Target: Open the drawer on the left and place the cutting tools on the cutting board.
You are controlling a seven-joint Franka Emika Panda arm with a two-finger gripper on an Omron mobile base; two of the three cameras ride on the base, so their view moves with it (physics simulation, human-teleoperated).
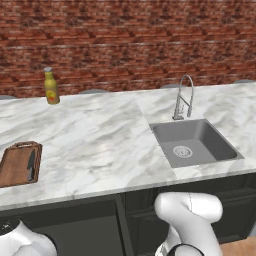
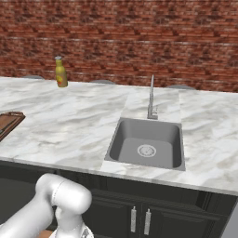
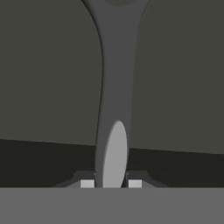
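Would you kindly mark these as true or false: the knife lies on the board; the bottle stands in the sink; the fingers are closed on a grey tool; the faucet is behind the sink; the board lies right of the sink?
1. The knife lies on the board. True.
2. The bottle stands in the sink. False: it stands on the counter near the brick wall.
3. The fingers are closed on a grey tool. True: its handle sits between them.
4. The faucet is behind the sink. True.
5. The board lies right of the sink. False: it is far to the left.
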